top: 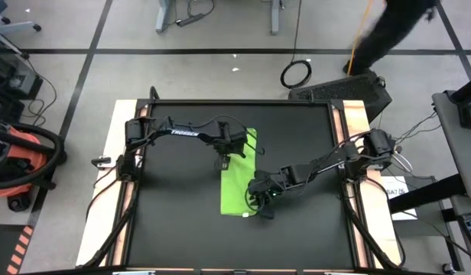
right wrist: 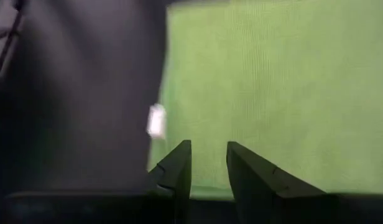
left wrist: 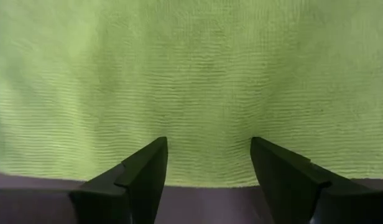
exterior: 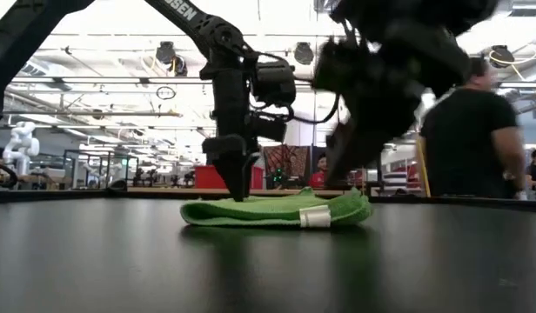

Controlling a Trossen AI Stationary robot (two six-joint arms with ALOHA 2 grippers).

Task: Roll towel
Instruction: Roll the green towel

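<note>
on the tabletop (top: pixel 182 229) my towel (top: pixel 237 183) runs 12 to 6; left gripper (top: pixel 225 162) spread at its 12 end, right gripper (top: pixel 260 200) narrowly parted, empty, at 6.

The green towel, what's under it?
The towel lies flat on the black mat. The mat shows all around it; whatever sits beneath the cloth is covered.

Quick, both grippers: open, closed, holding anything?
Left gripper: open, over the towel, holding nothing.
Right gripper: slightly open at the towel's edge, no grip visible.
</note>
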